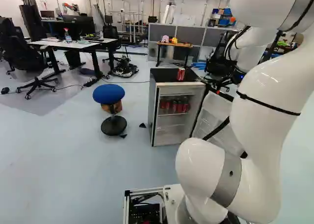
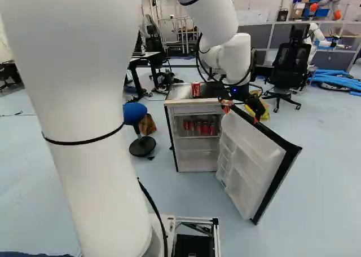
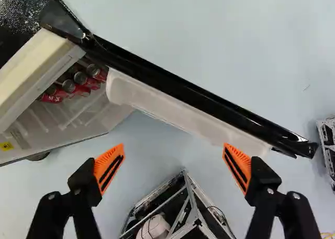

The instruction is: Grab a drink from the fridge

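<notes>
2 wide-spread fingers (image 3: pixel 242 158) are hovering by the open door (image 3: pixel 188 87), access seemingly won, cans (image 3: pixel 81 77) at 10 o'clock needing a reach.

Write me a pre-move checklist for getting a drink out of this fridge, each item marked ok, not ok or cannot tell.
1. Fridge door open: ok, it stands wide open.
2. Drinks inside: ok, red cans stand in a row on a shelf.
3. Tool ready: ok, its fingers are spread, with no can between them.
4. Tool lined up with the row: not ok, the cans lie off to one side, beyond the fingers.
5. Tool clear of the door: cannot tell, it is near the door's top edge and the gap is unclear.
6. Single can on the fridge top, out of the arm's path: cannot tell.
</notes>
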Controlling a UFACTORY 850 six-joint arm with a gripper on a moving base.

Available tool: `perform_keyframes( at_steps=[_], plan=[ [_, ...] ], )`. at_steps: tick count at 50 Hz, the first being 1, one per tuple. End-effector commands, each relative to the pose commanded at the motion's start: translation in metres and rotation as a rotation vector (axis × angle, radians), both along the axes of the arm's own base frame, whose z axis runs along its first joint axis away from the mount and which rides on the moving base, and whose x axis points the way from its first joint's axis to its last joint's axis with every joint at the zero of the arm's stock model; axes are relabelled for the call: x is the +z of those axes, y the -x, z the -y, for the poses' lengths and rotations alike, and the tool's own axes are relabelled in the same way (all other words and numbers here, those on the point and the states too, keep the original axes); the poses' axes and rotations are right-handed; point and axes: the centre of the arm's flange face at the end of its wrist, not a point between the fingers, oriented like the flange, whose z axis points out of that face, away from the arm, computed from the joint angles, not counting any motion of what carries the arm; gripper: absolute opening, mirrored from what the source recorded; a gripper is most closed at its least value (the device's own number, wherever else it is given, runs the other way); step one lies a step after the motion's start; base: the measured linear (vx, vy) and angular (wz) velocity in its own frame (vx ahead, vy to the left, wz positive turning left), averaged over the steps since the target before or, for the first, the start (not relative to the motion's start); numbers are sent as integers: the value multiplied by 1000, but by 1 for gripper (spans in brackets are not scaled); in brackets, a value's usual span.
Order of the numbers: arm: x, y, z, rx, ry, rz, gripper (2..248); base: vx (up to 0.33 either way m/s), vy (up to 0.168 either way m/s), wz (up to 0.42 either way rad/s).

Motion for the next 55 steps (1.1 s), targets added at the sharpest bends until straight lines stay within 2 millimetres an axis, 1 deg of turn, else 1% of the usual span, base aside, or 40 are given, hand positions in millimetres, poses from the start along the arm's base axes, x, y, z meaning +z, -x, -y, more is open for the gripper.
perform_keyframes(
  at_steps=[33, 55],
  plan=[
    [-2, -21, 62, -61, 14, 25, 247, 0, 0, 0],
    [-4, -29, 97, -155, -50, 61, 247, 0, 0, 0]
  ],
)
